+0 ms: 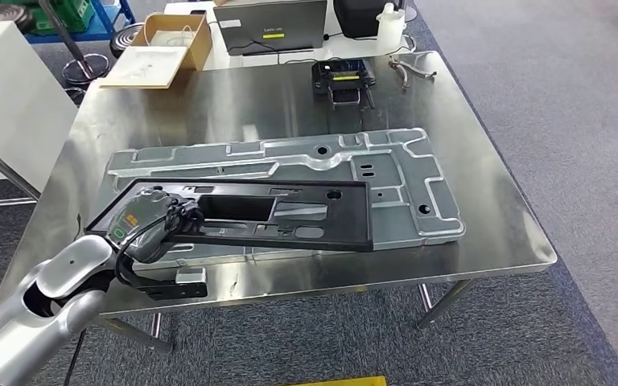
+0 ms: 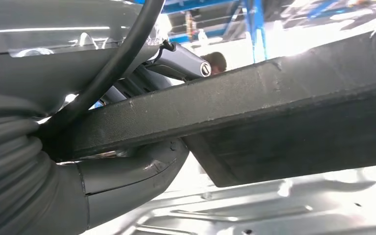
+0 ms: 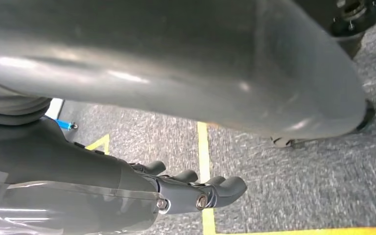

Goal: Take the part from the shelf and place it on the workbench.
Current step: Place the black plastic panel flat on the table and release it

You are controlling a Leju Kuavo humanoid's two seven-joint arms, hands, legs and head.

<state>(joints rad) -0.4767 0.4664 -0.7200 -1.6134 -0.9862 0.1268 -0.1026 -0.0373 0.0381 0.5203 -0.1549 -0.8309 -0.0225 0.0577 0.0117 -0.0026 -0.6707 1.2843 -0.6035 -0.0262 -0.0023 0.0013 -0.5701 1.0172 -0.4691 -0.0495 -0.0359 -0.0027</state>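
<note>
Nearest in the head view, the left hand (image 1: 157,225) gripped the near-left end of one black plastic frame panel (image 1: 290,221), fingers curled over its edge into the rectangular opening. The panel was held above one silver stamped metal plate (image 1: 402,173), which rested on the steel workbench (image 1: 233,100).

The left wrist view showed what the head view could not: the grey thumb (image 2: 137,169) pressed under the panel's rough black rim (image 2: 274,98) while darker fingers (image 2: 181,61) wrapped over it, with the silver plate (image 2: 274,210) just beneath.

The right hand (image 3: 191,193) hung over grey carpet (image 3: 298,166) crossed by yellow floor tape (image 3: 203,152), its fingers curled inward with nothing in them.

Farther back on the workbench sat one small black device with a yellow label (image 1: 342,79) and one pair of pliers (image 1: 410,71). Beyond the far edge stood one open cardboard box (image 1: 169,44), one laptop (image 1: 272,26) and one white plastic jug (image 1: 390,26).
</note>
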